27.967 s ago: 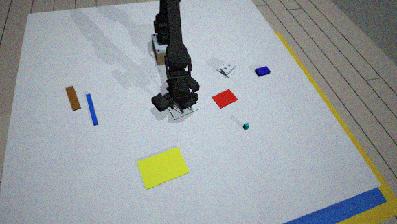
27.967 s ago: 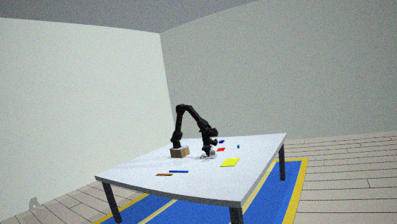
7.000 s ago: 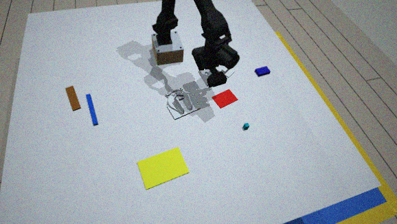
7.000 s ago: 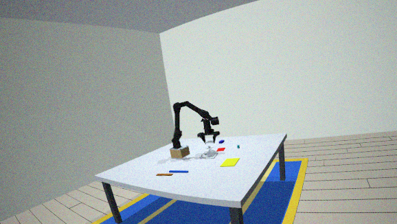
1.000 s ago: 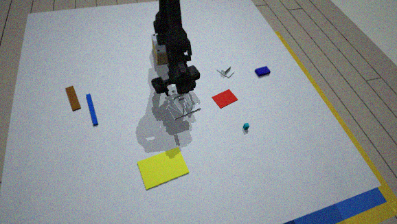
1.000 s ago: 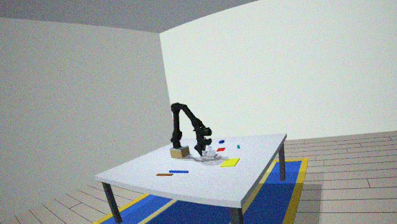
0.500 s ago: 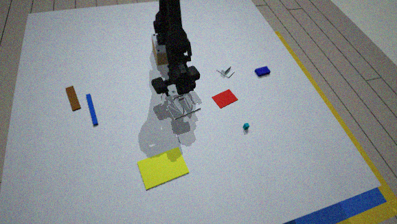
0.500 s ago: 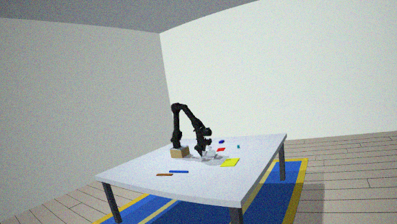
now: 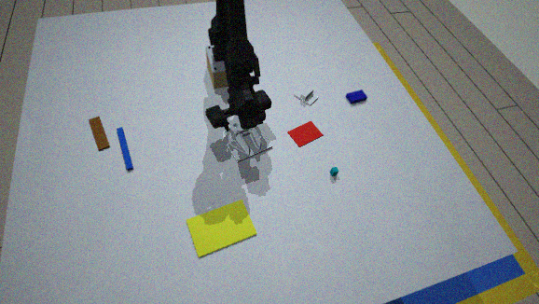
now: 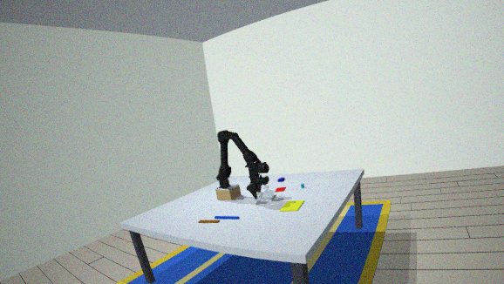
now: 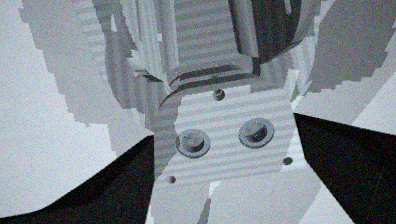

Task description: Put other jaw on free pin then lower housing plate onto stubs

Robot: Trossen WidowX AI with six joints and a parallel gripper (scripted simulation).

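My gripper (image 11: 219,131) (image 10: 255,195) is shut on the pale housing plate (image 11: 225,117), with a black finger at each side edge. Two ringed holes show in the plate, each with a rounded grey end, apparently a stub, inside it; how deep they sit is unclear. The clear-grey jaw assembly (image 9: 249,141) extends out beyond the plate in the top view. In the wrist view two long raised parts, a paler left one (image 11: 167,35) and a darker right one (image 11: 244,27), lie past the plate's far edge. The pins and gear teeth are hidden, so meshing and seating cannot be told.
A yellow sheet (image 9: 221,230) lies in front of the assembly. A red sheet (image 9: 305,133), a teal block (image 9: 334,172), a dark blue block (image 9: 356,97) and a small grey angled piece (image 9: 308,98) lie right. Brown (image 9: 99,133) and blue (image 9: 125,149) bars lie left.
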